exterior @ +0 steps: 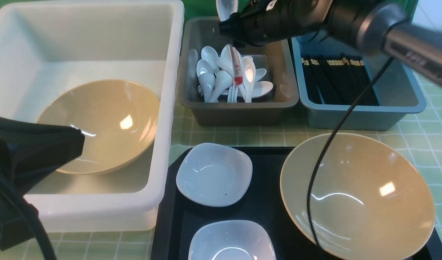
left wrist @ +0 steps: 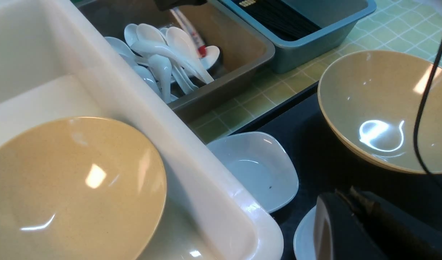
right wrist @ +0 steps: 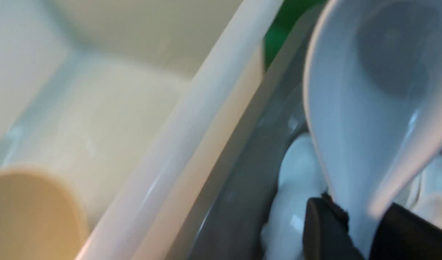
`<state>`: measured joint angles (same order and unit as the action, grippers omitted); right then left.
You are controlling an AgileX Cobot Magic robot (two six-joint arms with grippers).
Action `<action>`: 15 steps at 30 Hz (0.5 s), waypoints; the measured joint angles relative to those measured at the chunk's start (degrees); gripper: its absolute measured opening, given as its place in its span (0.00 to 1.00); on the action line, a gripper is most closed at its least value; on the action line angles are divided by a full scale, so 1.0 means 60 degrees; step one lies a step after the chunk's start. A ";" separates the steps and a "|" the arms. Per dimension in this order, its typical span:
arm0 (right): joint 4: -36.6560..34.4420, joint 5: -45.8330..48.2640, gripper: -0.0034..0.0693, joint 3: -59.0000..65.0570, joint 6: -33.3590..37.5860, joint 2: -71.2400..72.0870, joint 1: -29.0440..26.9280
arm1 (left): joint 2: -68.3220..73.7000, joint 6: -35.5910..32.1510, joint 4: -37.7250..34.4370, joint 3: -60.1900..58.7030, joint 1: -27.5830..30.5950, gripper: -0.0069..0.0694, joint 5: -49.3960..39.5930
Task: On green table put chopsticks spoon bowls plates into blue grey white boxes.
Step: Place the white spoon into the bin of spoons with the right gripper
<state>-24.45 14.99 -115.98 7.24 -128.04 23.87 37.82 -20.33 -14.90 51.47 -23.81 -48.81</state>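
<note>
My right gripper (exterior: 226, 27) is above the back of the grey box (exterior: 239, 112) and opening around a white spoon (exterior: 226, 7). In the right wrist view the spoon (right wrist: 368, 79) stands between the black fingers (right wrist: 325, 231). Several spoons (exterior: 222, 76) lie in the grey box. Black chopsticks (exterior: 336, 79) lie in the blue box (exterior: 350, 117). One tan bowl (exterior: 101, 126) sits in the white box (exterior: 98, 213). Another bowl (exterior: 358, 195) and two white plates (exterior: 214, 174) (exterior: 231, 242) sit on the black tray (exterior: 271, 206). My left gripper (exterior: 76, 144) is shut and empty at the near left, over the white box's front.
The green table (exterior: 242, 136) shows between the boxes and the tray. The red-tipped handle of the spoon in the right gripper hangs over the other spoons. The right arm's black cable (exterior: 320, 169) hangs across the bowl on the tray. The left gripper (left wrist: 345, 198) partly hides the near plate (left wrist: 302, 236).
</note>
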 joint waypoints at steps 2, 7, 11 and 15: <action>-0.0033 -0.0371 0.38 0.0000 0.0000 -0.0174 0.0000 | 0.0000 0.0000 0.0000 0.0000 0.0000 0.09 0.0000; -0.0071 -0.0586 0.69 0.0000 0.0285 -0.0346 -0.0018 | 0.0007 0.0000 0.0000 0.0000 0.0000 0.09 -0.0105; -0.0071 -0.0116 0.87 0.0000 0.0413 -0.0162 -0.0154 | 0.0007 0.0000 0.0000 0.0000 0.0000 0.09 -0.0162; 0.0037 0.1710 0.89 0.0000 0.1077 0.0426 -0.0395 | 0.0032 0.0242 0.0032 -0.0022 0.0000 0.09 -0.0115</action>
<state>-24.23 25.25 -115.98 13.70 -125.49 21.51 38.02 -18.87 -14.71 51.34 -23.81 -49.50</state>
